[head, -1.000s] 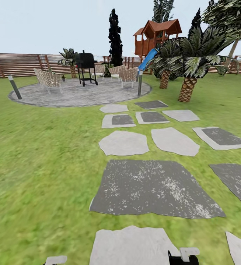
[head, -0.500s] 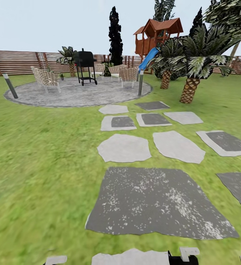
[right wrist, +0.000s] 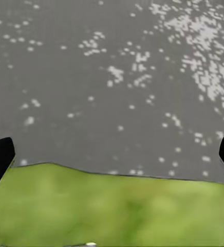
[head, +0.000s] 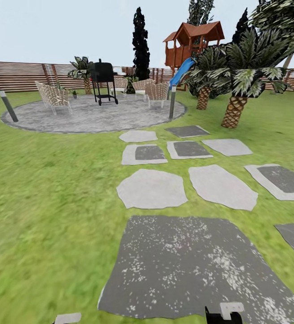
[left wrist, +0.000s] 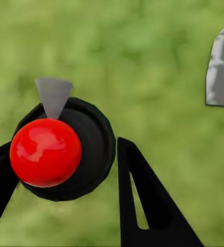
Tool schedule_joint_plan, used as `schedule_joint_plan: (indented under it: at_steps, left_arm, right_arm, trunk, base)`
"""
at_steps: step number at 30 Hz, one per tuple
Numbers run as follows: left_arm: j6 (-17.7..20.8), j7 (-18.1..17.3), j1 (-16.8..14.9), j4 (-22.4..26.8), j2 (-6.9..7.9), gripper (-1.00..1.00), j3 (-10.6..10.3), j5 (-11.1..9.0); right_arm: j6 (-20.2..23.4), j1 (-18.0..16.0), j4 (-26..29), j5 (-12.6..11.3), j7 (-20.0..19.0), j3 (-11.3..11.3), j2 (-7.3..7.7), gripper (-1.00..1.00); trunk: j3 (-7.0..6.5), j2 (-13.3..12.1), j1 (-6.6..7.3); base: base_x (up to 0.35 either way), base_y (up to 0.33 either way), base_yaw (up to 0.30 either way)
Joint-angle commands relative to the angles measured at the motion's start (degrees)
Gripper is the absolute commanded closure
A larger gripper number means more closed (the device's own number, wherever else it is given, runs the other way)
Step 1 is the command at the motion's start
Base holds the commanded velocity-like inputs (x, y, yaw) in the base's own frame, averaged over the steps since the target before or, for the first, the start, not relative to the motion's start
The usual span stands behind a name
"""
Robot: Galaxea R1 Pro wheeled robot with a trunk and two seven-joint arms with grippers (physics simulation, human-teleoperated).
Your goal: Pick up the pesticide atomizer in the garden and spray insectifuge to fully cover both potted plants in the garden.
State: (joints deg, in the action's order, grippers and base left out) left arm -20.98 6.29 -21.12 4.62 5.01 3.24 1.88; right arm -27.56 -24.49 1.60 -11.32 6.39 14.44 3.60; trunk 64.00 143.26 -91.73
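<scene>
Green lawn [head: 52, 189] on my left, fence [head: 25, 76] behind. Left tool [left wrist: 66, 170] clamped on pesticide atomizer [left wrist: 66, 149]: red ball cap, black round body, grey nozzle wedge between black fingers [left wrist: 143, 206]. I judge it light, rigid plastic, smooth enough to slip; grip on body below cap seems right, trigger kept free. Centre: round paved patio [head: 93, 114] with grill [head: 103, 81], wicker chairs; small potted plant [head: 74, 94] beside chair, far off. Dark slab [head: 196, 265] underfoot. Right tool [right wrist: 112, 154] spread wide, empty. Palm trees [head: 234, 81] right.
</scene>
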Motion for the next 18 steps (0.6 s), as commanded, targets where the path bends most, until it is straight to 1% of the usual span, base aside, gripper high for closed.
schedule_joint_plan:
  at_steps: [1,18]
  left_arm:
    - [-0.2,0.0,0.0,-0.1,0.00,1.00,0.2,0.2]
    - [-0.3,0.1,0.4,0.1,0.09,1.00,0.3,0.3]
  right_arm:
    - [-0.1,0.0,0.0,-0.5,0.1,0.5,0.00,-1.00]
    - [-0.1,0.0,0.0,-0.5,0.0,0.6,-0.15,-1.00]
  trunk:
    - [0.05,0.0,-0.02]
    - [0.05,0.0,-0.02]
  base:
    - [0.343,0.000,0.000]
    - [0.343,0.000,0.000]
